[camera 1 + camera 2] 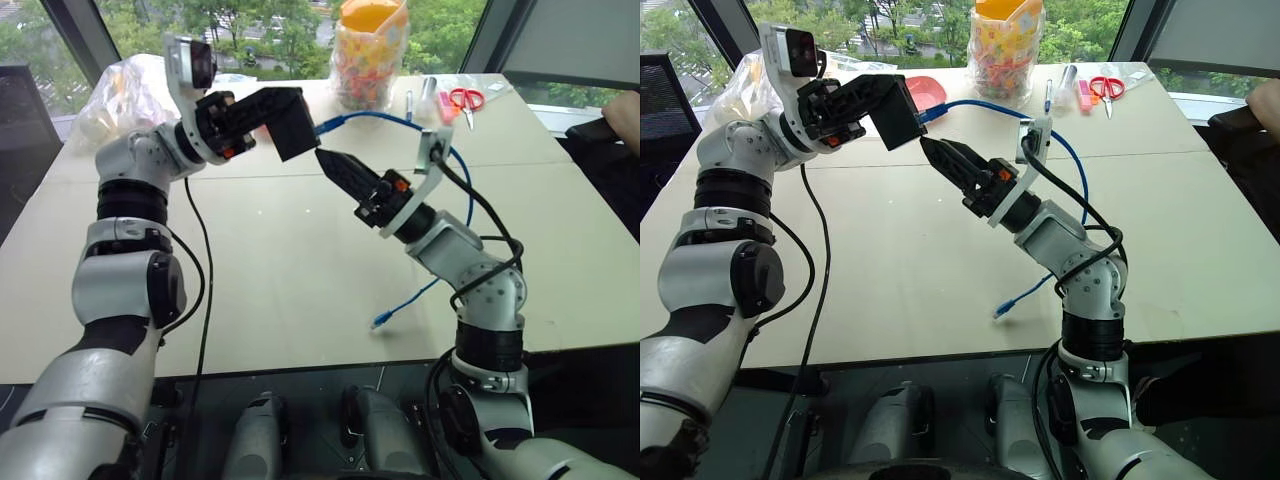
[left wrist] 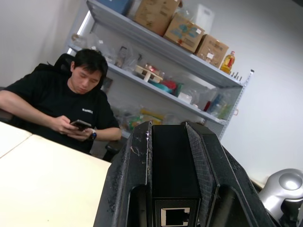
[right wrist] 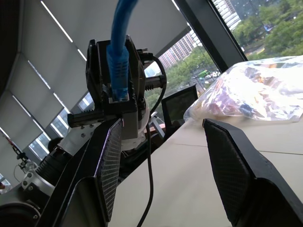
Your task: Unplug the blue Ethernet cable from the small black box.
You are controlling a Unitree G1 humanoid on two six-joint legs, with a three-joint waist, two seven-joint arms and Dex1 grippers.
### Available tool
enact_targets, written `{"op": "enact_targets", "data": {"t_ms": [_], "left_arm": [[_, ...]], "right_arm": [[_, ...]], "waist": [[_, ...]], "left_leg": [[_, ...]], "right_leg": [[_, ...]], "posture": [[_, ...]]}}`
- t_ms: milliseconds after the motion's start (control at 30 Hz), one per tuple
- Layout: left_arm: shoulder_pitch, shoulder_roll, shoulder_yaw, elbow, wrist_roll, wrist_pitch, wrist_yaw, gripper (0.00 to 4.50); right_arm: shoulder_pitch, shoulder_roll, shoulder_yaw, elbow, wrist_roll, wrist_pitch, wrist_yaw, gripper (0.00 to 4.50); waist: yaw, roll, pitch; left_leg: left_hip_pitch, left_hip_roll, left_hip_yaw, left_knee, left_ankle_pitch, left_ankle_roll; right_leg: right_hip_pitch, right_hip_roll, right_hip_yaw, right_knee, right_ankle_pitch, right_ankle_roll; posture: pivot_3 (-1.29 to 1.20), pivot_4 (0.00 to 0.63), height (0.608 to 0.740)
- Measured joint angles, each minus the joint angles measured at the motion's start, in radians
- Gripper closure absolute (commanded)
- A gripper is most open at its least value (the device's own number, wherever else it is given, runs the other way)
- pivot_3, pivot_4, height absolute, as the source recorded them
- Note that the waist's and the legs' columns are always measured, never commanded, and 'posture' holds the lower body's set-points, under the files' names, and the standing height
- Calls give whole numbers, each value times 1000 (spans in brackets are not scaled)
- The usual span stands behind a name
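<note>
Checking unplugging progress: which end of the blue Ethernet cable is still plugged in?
The raised end, seated in the small black box held by the left end effector; the other plug lies loose on the table.

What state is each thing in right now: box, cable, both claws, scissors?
small black box: held up off the table in the left claw.
blue Ethernet cable: still plugged into the box; free plug lies on the table.
left claw: shut on the box.
right claw: open, holding nothing, just under the plug.
red scissors: lying closed on the table.
</note>
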Motion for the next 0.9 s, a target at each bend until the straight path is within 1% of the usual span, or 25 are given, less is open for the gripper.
{"op": "enact_targets", "data": {"t_ms": [167,900], "left_arm": [[9,0,0,10,0,0,0,3960],[25,-1,-20,-9,-2,14,0,3960]], "right_arm": [[5,-1,14,-25,13,-14,26,1740],[4,4,12,16,13,-65,12,1740]], "waist": [[0,0,0],[0,0,0]], "left_leg": [[0,0,0,0,0,0],[0,0,0,0,0,0]], "right_leg": [[0,0,0,0,0,0],[0,0,0,-1,0,0]], "posture": [[0,150,740],[0,150,740]]}}
